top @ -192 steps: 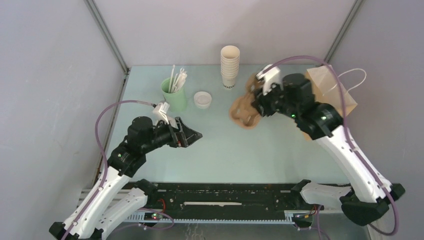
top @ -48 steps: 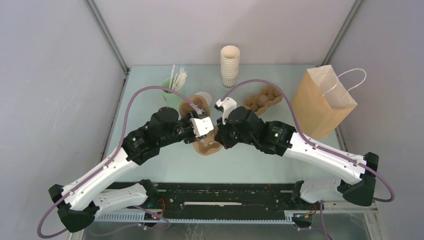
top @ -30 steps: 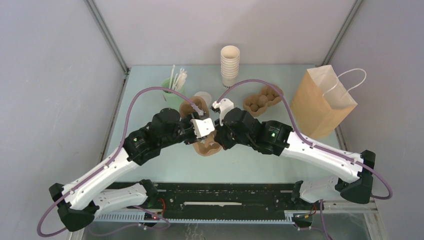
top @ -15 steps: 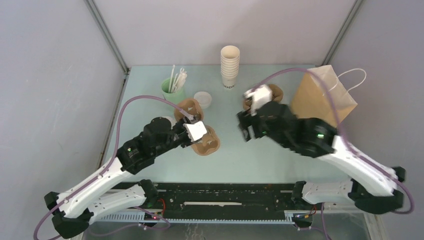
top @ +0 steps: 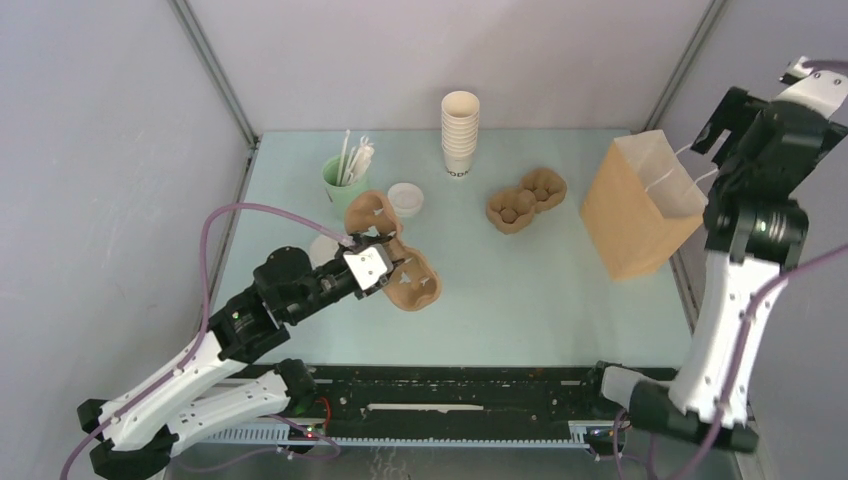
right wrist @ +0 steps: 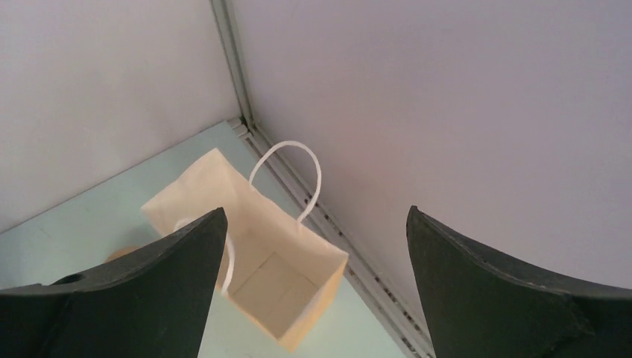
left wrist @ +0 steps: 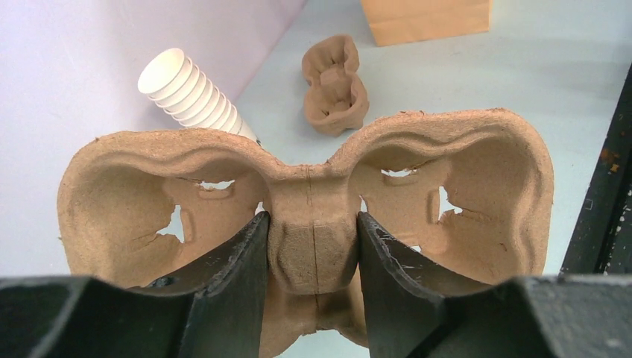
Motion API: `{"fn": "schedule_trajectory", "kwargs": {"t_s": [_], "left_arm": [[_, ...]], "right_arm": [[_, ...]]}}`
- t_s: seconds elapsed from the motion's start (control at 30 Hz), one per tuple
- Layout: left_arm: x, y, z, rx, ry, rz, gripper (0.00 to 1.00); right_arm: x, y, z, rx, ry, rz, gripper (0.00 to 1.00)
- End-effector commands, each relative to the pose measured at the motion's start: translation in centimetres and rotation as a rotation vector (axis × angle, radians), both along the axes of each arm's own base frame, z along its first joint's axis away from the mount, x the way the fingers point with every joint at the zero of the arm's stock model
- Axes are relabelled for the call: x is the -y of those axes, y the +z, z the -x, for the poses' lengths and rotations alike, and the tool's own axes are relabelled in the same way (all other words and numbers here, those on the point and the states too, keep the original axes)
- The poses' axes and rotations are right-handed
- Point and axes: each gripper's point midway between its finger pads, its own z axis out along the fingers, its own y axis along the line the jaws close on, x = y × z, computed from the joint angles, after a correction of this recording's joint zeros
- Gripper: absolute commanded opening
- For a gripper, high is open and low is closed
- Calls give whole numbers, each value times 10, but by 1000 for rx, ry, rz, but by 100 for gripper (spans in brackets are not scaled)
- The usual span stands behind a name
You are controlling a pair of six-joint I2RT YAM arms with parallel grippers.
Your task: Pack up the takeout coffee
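Observation:
A short stack of white cup lids lies on the table just beyond the brown pulp cup carrier (top: 410, 280). My left gripper (top: 388, 266) is shut on that carrier. In the left wrist view the fingers (left wrist: 246, 253) pinch the carrier's (left wrist: 462, 179) middle ridge, with the left gripper (left wrist: 311, 218) centred on it, and the lids are hidden. My right gripper (top: 722, 128) is raised high at the far right. It hangs open and empty (right wrist: 314, 212) over the open brown paper bag (right wrist: 257, 257).
The paper bag (top: 640, 205) stands at the right edge. A second pulp carrier (top: 525, 200) lies mid-table. A tall stack of lidless white cups (top: 460, 132) stands at the back. A mint-green cup with straws (top: 345, 180) stands back left.
The right gripper opened, let go of the carrier and swung from the table's middle up to the far right above the bag. The left arm lifted the carrier slightly.

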Motion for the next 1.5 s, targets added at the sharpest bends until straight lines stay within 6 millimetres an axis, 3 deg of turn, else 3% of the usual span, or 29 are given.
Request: {"fn": "schedule_trajectory", "kwargs": {"t_s": [0.0,0.07,0.2,0.4,0.63,0.87,0.97,1.03,1.1,1.2,1.33,1.47], "left_arm": [[7,16,7,11,-36,74,49],[6,16,9,12,-38,77,49],[5,19,11,16,-43,84,49],[5,20,15,18,-63,87,50],[7,19,17,14,-77,85,50],[9,13,15,6,-72,69,50],[9,9,12,1,-59,57,50],[9,8,9,5,-48,52,50],[10,4,8,1,-46,42,50],[14,0,5,-12,-48,29,49],[20,-3,6,-28,-66,29,48],[21,-2,6,-42,-71,26,47]], "right_arm": [[31,-32,-51,-18,64,-213,96],[39,-54,-70,-35,119,-342,89],[62,-88,-82,-91,101,-393,88],[80,-116,-91,-109,139,-457,83],[81,-119,-113,-107,224,-476,61],[85,-115,-126,-115,244,-502,21],[71,-97,-119,-97,265,-502,9],[59,-82,-104,-110,221,-458,1],[42,-60,-82,-112,171,-366,0],[9,-48,-56,-133,153,-256,0],[-52,-56,-32,-172,258,-177,0],[-124,-84,-8,-249,459,-176,0]]}}
